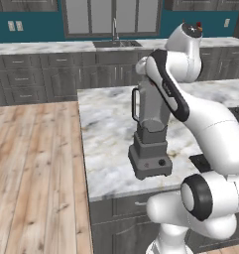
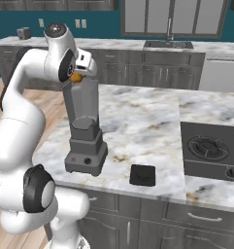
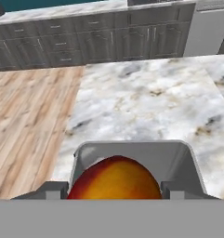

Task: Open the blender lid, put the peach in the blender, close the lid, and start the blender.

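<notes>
The blender (image 2: 85,146) stands near the front edge of the island counter, its jar (image 1: 151,106) uncovered. My gripper (image 2: 78,74) hangs right over the jar's rim, shut on the peach (image 2: 76,77). In the hand view the orange-red peach (image 3: 115,179) sits between my fingertips (image 3: 52,190), just above the jar's square opening (image 3: 134,153). The dark blender lid (image 2: 142,175) lies flat on the counter to the right of the base; in the left base view the lid (image 1: 199,160) is partly hidden by my arm.
A cooktop (image 2: 211,148) is set into the counter right of the lid. A sink with faucet (image 2: 168,44) sits on the back counter. Wooden floor (image 1: 36,173) lies left of the island (image 1: 108,124).
</notes>
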